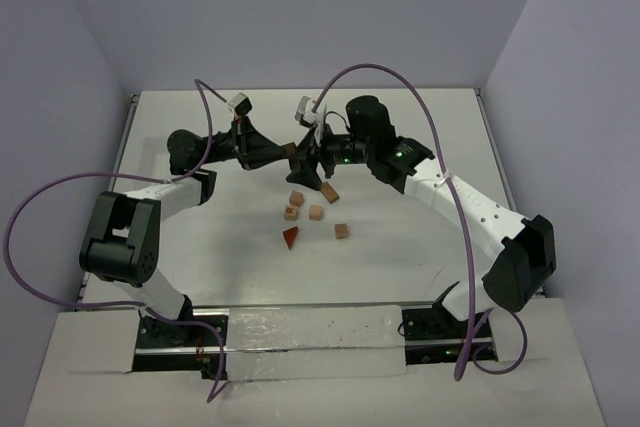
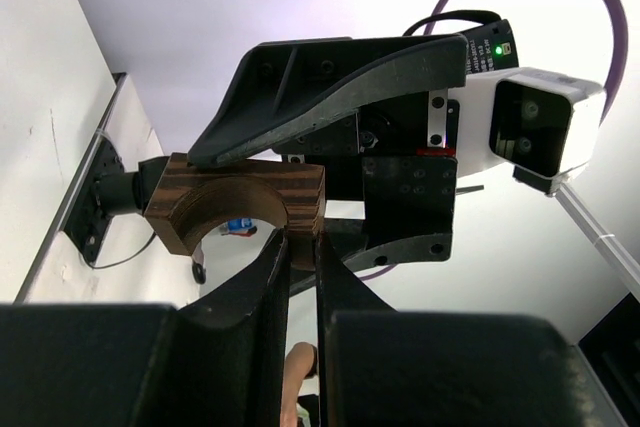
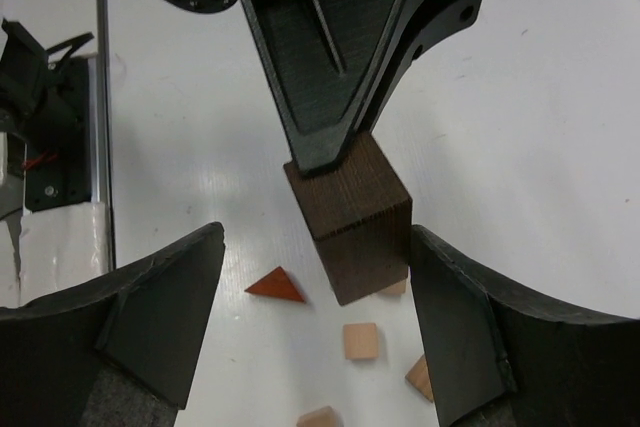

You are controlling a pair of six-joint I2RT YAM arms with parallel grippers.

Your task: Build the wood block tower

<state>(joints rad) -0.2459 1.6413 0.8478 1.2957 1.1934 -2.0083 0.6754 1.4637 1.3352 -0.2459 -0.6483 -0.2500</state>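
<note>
Right wrist: dark block [image 3: 355, 222] sits off-centre between spread fingers [image 3: 150, 317].

Looking at a dark brown block [image 3: 355, 222], pinched from above by the left claw [image 3: 335, 137]. Either side of it, the right claw's [image 3: 316, 247] parted fingers. Just below it on the white counter [image 3: 200, 147]: red wedge [image 3: 275, 287], tan cubes [image 3: 360, 340].

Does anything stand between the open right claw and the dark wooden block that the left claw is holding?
Nothing visible does. The dark wooden block hangs directly between the fingers of the right claw, pinched by the left claw. The small loose blocks lie on the table below.
</note>
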